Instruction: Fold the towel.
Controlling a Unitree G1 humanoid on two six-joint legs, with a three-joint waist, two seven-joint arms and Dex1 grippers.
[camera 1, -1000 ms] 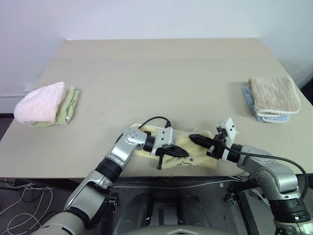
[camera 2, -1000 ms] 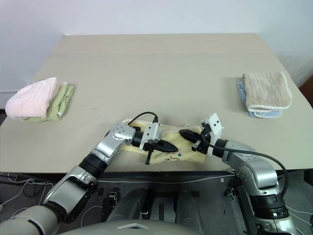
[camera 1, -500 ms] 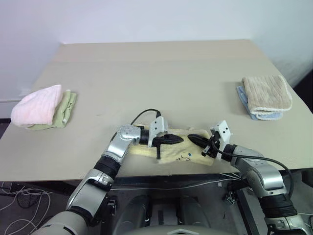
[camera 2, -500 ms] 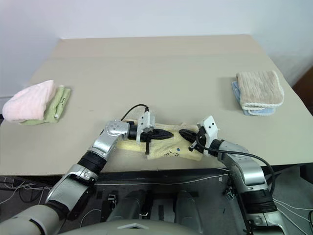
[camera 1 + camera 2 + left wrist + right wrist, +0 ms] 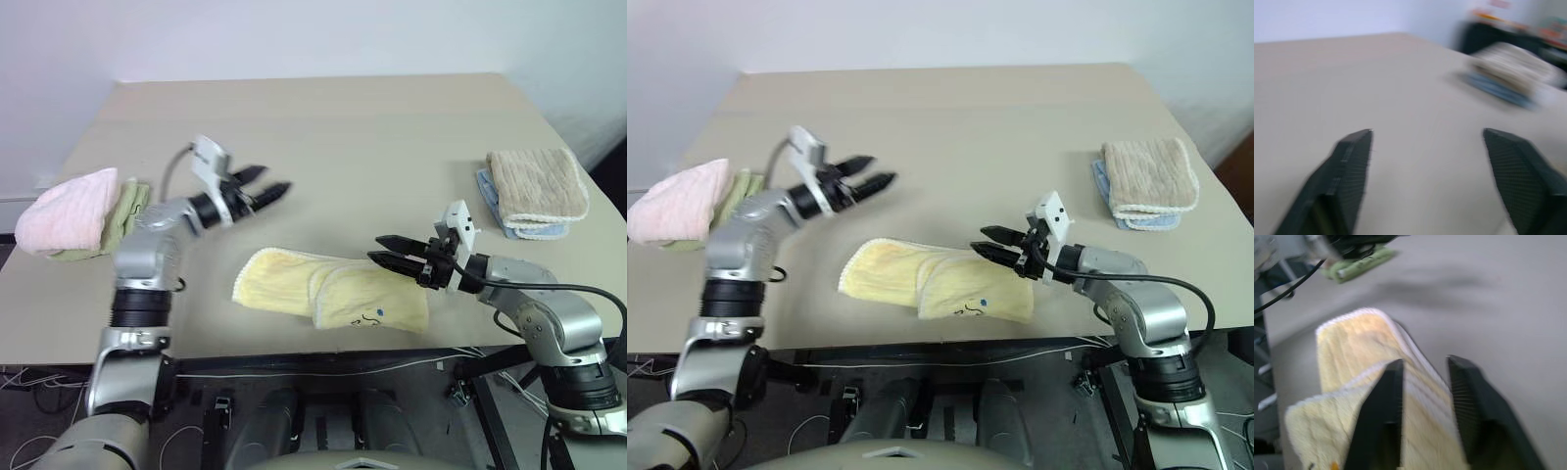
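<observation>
The pale yellow towel point(image 5: 328, 294) lies folded over itself near the table's front edge, its small dark logo point(image 5: 372, 315) on the right flap. My left gripper point(image 5: 274, 179) hangs open above the table, beyond the towel's left end, with nothing between its fingers point(image 5: 1347, 171). My right gripper point(image 5: 376, 249) is open and empty, hovering just over the towel's right end. In the right wrist view the towel point(image 5: 1352, 352) lies beneath that gripper's fingers point(image 5: 1383, 411).
A pink fluffy towel point(image 5: 73, 208) rests on a green one point(image 5: 132, 211) at the table's left edge. A beige ribbed towel point(image 5: 537, 186) sits on a blue one point(image 5: 487, 188) at the right. The table point(image 5: 343, 127) is beige.
Both grippers have opened and let go of the towel. The left arm swung up and away to the left. The right gripper rose a little. The towel now lies spread wider to the left.
</observation>
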